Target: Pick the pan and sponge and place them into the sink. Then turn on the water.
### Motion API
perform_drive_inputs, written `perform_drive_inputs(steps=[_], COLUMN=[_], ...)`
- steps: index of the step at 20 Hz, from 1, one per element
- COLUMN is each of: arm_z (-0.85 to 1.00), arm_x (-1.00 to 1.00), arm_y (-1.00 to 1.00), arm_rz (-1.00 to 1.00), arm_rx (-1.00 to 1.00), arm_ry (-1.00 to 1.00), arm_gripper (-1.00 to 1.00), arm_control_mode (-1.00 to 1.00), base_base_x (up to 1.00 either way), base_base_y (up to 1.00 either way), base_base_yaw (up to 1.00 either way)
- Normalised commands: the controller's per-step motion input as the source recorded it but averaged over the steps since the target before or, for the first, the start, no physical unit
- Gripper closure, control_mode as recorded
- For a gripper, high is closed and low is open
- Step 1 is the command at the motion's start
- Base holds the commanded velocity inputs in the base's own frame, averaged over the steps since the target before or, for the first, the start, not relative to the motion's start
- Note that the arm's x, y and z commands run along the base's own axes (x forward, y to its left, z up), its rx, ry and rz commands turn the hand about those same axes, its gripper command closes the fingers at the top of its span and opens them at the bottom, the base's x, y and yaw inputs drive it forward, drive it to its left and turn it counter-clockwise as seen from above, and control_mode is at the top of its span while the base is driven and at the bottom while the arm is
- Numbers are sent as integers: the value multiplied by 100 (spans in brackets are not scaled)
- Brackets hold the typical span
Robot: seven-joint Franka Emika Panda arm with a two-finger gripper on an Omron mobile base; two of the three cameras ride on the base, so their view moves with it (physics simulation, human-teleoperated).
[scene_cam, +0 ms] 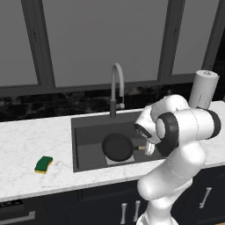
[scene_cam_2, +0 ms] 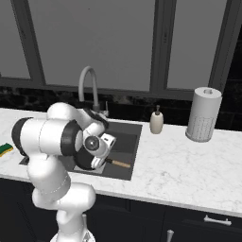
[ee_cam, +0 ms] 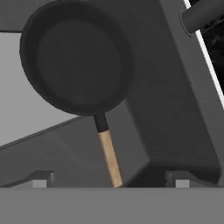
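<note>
I see my tool [ee_cam: 109,179] spread wide above the small black wooden-handled pan [ee_cam: 76,57] lying in the dark grey sink [scene_cam: 88,132].

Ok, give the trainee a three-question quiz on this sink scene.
1. True or false: the pan lies inside the sink.
2. Where is the sponge? A) in the sink B) on the counter left of the sink C) on the paper towel roll
3. Fill in: the tool stands ____ over the pan's handle.

Key: 1 true; 2 B; 3 open.
</note>
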Motion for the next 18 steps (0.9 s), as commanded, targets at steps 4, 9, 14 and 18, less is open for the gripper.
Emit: perform_drive_inputs(steps=[4,9,14,18], arm_z=[98,100,100,94], arm_x=[-38,-9,0,-2], arm_y=[-7,-26,-43,-50], arm_rz=[13,20,24,22], arm_rx=[0,1,6,7], arm_ry=[0,0,0,1], arm_gripper=[-100,-100,-100,-100], arm_control_mode=[-100,-100,-100,-100], base_base_x=[0,0,0,0], base_base_y=[0,0,0,0], base_base_yaw=[0,0,0,0])
